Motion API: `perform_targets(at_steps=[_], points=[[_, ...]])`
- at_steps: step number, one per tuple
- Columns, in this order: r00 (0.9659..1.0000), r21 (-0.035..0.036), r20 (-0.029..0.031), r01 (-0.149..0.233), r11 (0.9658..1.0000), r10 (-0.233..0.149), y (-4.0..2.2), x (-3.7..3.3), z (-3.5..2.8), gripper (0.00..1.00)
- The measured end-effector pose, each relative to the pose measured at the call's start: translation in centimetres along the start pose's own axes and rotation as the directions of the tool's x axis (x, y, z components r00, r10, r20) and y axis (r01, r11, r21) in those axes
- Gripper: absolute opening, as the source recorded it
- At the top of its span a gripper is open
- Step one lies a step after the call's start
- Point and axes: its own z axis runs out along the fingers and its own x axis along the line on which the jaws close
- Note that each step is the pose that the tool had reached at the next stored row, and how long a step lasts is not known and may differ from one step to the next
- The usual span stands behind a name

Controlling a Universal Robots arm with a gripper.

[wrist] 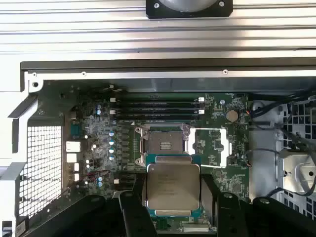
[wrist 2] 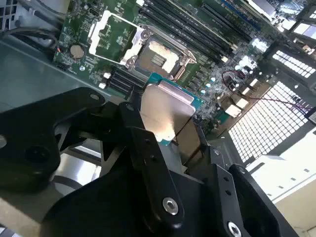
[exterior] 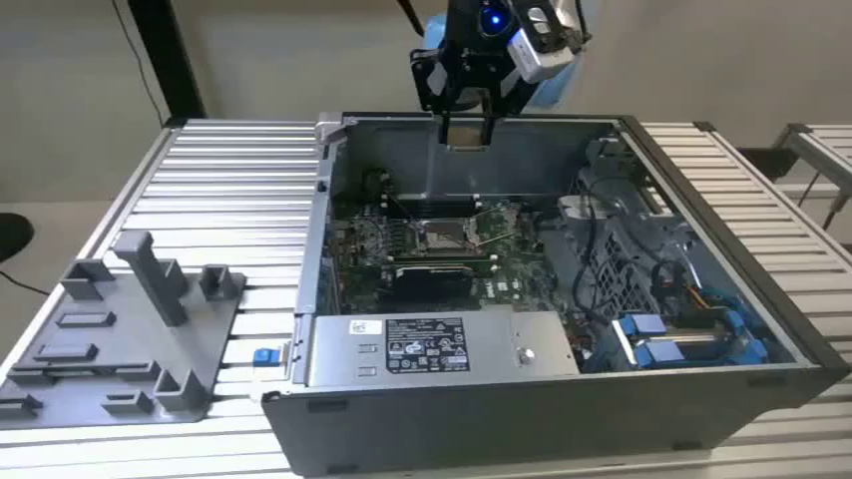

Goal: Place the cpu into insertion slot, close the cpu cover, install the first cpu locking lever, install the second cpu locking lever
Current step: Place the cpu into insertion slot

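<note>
My gripper (exterior: 465, 137) hangs above the motherboard in the open computer case (exterior: 440, 419), shut on the cpu (exterior: 465, 132). In both wrist views the cpu (wrist: 173, 186) (wrist 2: 165, 111) shows its silver-grey face between the black fingers (wrist: 132, 210). Down on the green motherboard the insertion slot (exterior: 442, 235) (wrist: 163, 145) (wrist 2: 157, 57) lies bare, with its dark-gold contact field exposed. The cpu cover (wrist: 210, 131) (wrist 2: 93, 37) is swung open and rests flat beside the slot. The cpu is well above the slot, apart from it.
Long black memory slots (wrist: 158, 106) run beside the socket. A power supply box (exterior: 426, 344) fills the case's near side, with cables and blue connectors (exterior: 679, 339) on the exterior view's right. A grey parts fixture (exterior: 120, 339) sits on the slatted table at the exterior view's left.
</note>
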Motion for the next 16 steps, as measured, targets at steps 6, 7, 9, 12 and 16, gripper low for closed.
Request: perform_targets(at_steps=[6, 7, 9, 12, 16], points=[[1.0, 0.0, 0.0, 0.0, 1.0, 0.0, 0.07, 0.01, 0.0, 0.0], [1.0, 0.0, 0.0, 0.0, 1.0, 0.0, 0.07, 0.02, 0.0, 0.0], [1.0, -0.0001, 0.0, 0.0, 1.0, 0.0, 0.07, 0.02, 0.01, 0.0], [1.0, 0.0, 0.0, 0.0, 1.0, 0.0, 0.07, 0.03, 0.0, 0.0], [0.9999, -0.0003, 0.0015, -0.017, 0.9999, 0.017, 0.06, 0.03, 0.0, 0.0]])
